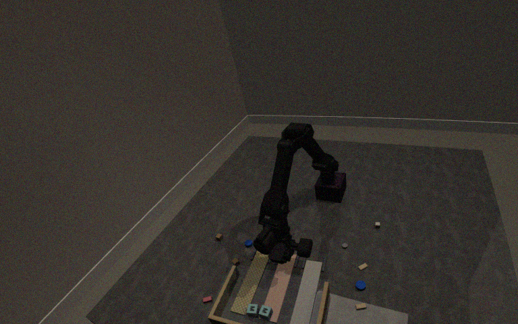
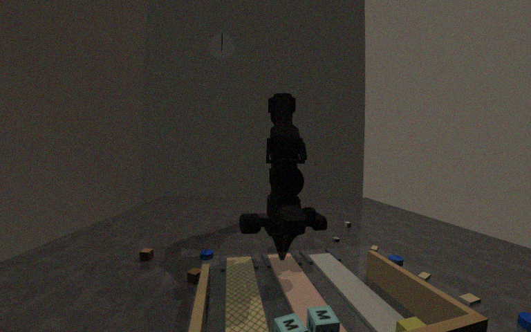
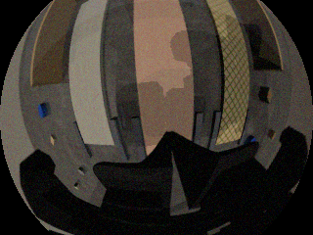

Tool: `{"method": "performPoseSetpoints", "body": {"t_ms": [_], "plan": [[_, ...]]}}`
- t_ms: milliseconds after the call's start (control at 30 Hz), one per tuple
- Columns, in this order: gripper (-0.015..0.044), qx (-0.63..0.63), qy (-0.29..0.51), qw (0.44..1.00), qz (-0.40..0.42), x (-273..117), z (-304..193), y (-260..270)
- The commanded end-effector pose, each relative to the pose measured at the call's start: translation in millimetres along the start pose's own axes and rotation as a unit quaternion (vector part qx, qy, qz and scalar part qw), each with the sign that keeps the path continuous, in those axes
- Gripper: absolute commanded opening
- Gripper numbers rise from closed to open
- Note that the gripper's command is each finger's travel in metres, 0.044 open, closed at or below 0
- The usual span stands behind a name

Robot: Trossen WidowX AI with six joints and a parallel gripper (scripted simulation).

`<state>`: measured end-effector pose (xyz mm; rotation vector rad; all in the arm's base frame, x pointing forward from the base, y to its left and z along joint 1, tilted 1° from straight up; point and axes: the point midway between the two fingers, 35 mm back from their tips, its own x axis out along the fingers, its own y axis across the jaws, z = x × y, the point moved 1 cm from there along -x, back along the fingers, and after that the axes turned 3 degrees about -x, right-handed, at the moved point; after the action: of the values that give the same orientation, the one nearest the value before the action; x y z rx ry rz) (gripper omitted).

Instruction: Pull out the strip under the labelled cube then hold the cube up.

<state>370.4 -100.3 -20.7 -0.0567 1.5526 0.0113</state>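
Note:
A pink strip [image 1: 280,284] [image 2: 299,288] [image 3: 161,49] lies between a yellow lattice-patterned strip [image 1: 249,282] [image 2: 241,289] [image 3: 236,83] and a pale grey strip [image 1: 307,290] [image 2: 352,286] [image 3: 89,83]. One teal cube marked M [image 1: 266,312] [image 2: 322,319] sits on the far part of the pink strip. A second teal cube marked M [image 1: 251,310] [image 2: 290,324] stands close beside it, between the pink and patterned strips. My gripper [image 2: 282,258] [image 3: 168,135] is shut and empty, its tips pointing down at the pink strip's near end. Whether they touch it is unclear.
Wooden walls [image 1: 224,292] [image 2: 419,288] flank the strips and join at the far end. A yellow block [image 2: 410,324] is by the right corner. Low dark guides stand beside the strips' near ends. Blue discs [image 1: 360,285] [image 2: 207,254] and small blocks lie outside.

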Motion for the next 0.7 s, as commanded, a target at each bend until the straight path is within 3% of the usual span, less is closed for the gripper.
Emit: {"method": "performPoseSetpoints", "body": {"t_ms": [0, 667], "plan": [[0.0000, 0.001, -0.001, 1.000, 0.002, 2.6, 0.0, 0.7], [0.0000, 0.001, 0.000, 1.000, 0.002, 3.8, -22.4, 1.1]]}}
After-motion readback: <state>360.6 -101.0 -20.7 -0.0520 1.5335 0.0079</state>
